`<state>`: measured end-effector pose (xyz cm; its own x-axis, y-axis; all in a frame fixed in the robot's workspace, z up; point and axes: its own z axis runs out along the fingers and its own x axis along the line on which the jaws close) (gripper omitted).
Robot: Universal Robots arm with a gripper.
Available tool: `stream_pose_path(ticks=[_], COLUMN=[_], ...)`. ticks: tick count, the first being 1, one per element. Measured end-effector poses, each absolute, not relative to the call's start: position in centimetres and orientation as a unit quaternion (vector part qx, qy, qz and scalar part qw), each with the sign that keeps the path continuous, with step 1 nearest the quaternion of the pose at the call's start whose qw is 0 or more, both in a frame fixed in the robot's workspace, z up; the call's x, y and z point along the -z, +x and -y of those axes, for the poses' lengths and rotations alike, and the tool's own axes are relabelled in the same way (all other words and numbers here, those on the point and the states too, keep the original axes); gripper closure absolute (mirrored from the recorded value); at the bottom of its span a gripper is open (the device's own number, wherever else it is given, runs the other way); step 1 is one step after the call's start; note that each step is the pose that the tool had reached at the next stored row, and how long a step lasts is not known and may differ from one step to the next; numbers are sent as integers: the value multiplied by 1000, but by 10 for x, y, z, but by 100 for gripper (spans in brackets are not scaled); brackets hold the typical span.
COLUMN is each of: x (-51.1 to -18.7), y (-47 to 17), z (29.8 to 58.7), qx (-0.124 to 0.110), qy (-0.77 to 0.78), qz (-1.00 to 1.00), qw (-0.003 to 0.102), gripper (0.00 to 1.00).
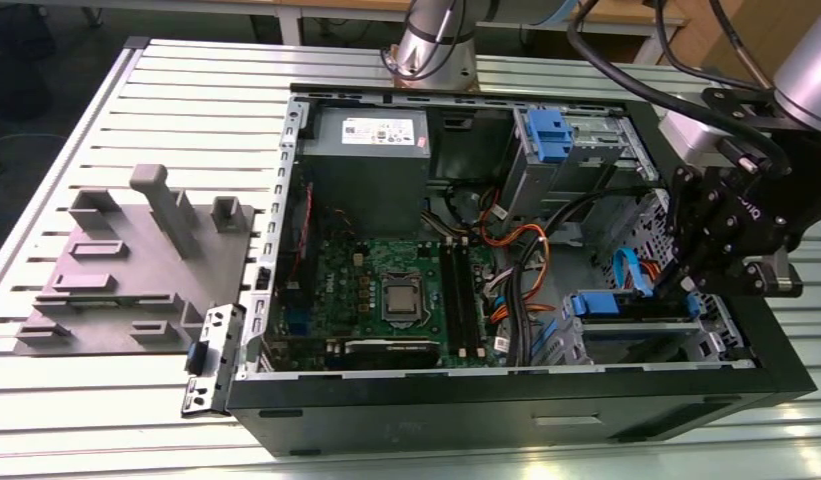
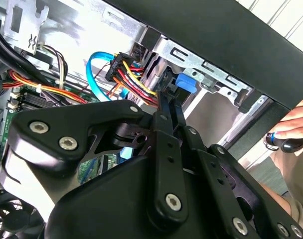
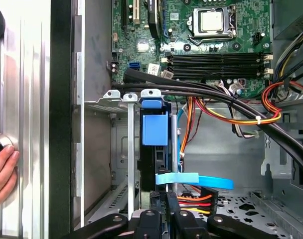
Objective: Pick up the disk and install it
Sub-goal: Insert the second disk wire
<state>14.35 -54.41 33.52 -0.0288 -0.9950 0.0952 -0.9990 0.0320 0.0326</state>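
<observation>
Disk (image 3: 155, 130) sat edge-on in the drive cage (image 3: 122, 149) at the case's (image 1: 517, 400) front corner, w/ cables (image 3: 194, 201) at its rear. Gripper (image 3: 164, 199) was at its end; fingers' state: nearly shut. Install looked nearly done.
</observation>
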Motion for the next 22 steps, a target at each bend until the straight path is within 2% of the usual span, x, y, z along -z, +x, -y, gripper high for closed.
stream_pose_path(ticks=[22], x=[-332], y=[141], z=[544], qx=[-23], qy=[695], qz=[717], qw=[46], gripper=[84])
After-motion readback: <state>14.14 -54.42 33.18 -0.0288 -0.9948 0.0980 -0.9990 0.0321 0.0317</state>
